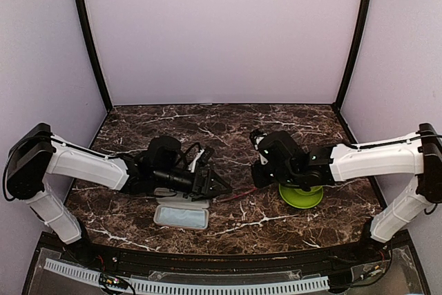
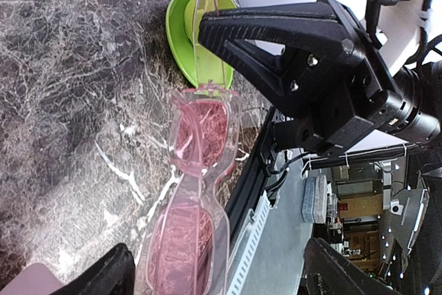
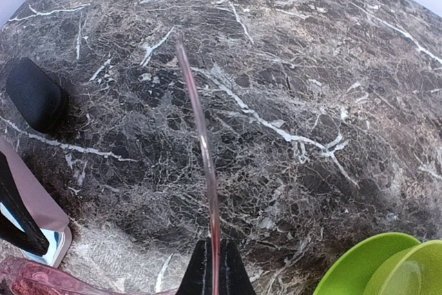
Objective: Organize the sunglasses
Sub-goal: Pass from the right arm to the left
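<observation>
Left of the green dish (image 1: pixel 302 197), your pink sunglasses (image 2: pixel 197 191) are held up above the desk (image 1: pixel 207 122), not yet in the open case (image 1: pixel 181 216) farther left. Your right end effector (image 3: pixel 213 271) pinches one temple; your left end effector (image 1: pixel 215 184) gapes wide, straddling the frame. You have no black pair in sight.

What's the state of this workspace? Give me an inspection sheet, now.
Surface: dark veined marble table.
Job's things: red-pink sunglasses, one temple unfolded; no second pair seen.
Clutter: open pink case; green dish; black object.
Grippers: left gripper open around the sunglasses' front; right gripper shut on their temple.
Cables: black wiring on the left wrist.
Surroundings: pale walls, black corner posts.
</observation>
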`<state>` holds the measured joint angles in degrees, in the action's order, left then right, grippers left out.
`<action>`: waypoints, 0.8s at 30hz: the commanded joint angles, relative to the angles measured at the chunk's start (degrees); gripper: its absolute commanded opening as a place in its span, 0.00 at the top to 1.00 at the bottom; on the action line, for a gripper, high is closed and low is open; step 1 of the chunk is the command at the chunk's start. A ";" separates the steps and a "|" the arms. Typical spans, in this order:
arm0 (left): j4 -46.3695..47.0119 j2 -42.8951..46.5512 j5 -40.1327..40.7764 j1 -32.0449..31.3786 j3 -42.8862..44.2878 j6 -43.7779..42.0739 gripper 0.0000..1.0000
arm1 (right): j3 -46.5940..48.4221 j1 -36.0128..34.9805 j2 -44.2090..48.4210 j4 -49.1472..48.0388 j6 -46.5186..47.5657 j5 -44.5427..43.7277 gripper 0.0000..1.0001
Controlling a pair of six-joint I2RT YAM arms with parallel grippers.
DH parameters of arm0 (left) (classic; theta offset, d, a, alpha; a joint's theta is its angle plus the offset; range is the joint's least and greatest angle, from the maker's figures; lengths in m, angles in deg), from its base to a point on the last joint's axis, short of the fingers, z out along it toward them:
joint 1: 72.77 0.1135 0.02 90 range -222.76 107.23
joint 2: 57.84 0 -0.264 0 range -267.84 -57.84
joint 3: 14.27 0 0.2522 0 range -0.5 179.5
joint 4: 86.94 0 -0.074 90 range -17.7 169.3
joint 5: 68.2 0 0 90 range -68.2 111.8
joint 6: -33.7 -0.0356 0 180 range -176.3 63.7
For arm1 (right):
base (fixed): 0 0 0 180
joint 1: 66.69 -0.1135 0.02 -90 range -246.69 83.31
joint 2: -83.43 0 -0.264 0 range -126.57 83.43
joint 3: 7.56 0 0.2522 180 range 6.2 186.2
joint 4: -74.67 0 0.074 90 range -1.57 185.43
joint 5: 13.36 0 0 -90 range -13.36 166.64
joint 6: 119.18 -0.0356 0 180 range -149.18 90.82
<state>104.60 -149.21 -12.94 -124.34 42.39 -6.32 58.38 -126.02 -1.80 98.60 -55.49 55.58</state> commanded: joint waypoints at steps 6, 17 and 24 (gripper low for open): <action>1.98 0.05 2.19 0.32 -1.47 2.66 0.14 | 1.75 -0.37 -0.70 0.53 -5.82 -1.43 1.00; 1.07 1.78 4.11 0.33 -1.76 2.71 0.19 | 1.17 0.35 1.05 0.35 -7.33 -1.37 1.00; 1.07 1.70 3.52 0.33 -1.45 3.28 0.21 | -0.12 0.53 2.17 -0.50 -9.39 -2.57 1.00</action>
<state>105.39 -149.19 -9.14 -124.34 41.43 -3.33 58.77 -125.89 -2.11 99.65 -62.81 54.58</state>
